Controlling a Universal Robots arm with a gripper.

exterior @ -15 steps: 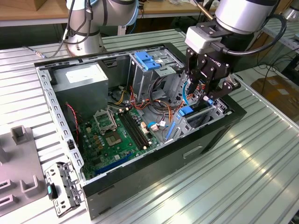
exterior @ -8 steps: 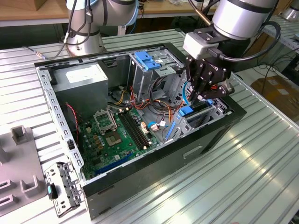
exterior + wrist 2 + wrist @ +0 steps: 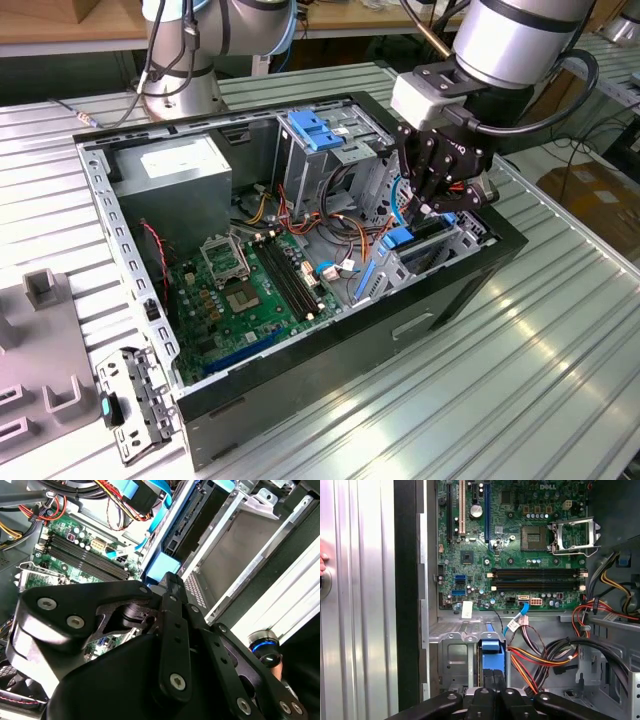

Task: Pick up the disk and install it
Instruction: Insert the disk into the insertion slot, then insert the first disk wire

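Exterior view, installing step: flat metal disk with blue plastic rails (image 3: 402, 240) sits edgewise in the grey steel bay (image 3: 452, 250) at 3 o'clock of the black case (image 3: 330, 372). My jaws, together, meet its end. Seating needs straight pressure.

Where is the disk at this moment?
In the exterior view, the disk stands on edge in the drive bay at the exterior view's right of the computer case, under the gripper.

Disk (image 3: 490, 652) on edge in drive cage, blue rail showing
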